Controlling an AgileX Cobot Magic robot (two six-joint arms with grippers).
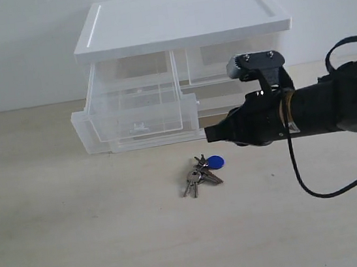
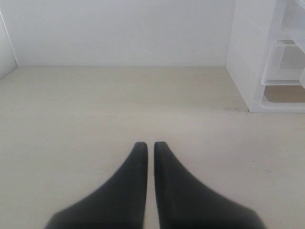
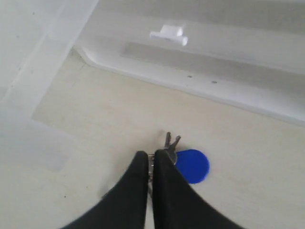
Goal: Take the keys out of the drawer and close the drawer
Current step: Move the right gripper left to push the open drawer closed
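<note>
Keys: the keys [image 1: 199, 174] are out and lying flat on the table [image 1: 81, 245], just in front of the cabinet [image 1: 180, 18], with nothing touching them
Fob: the blue fob [image 1: 216, 163] sits at the end of the bunch nearer the cabinet, silver blades fanning away from it
Drawer: the drawer [image 1: 135, 116] is pulled well out from the cabinet's left side, and its translucent body looks empty; the white tab handle [image 1: 139, 127] faces the camera
Neighbour: the right half-width drawer [image 1: 215, 63] is pushed in, flush under the white top
Right gripper: the right gripper [image 1: 213, 133] comes in from the right and hangs above the table, between the cabinet front and the keys, holding nothing; in the wrist view its fingers [image 3: 138, 174] are pressed almost together, only a sliver between them, with the bunch showing just past the tips
Left gripper: the left gripper [image 2: 147, 147] shows only in its own wrist view, above bare table off to one side of the cabinet, fingers brought together and empty
Cable: a black cable [image 1: 318, 191] loops down from the right arm
</note>
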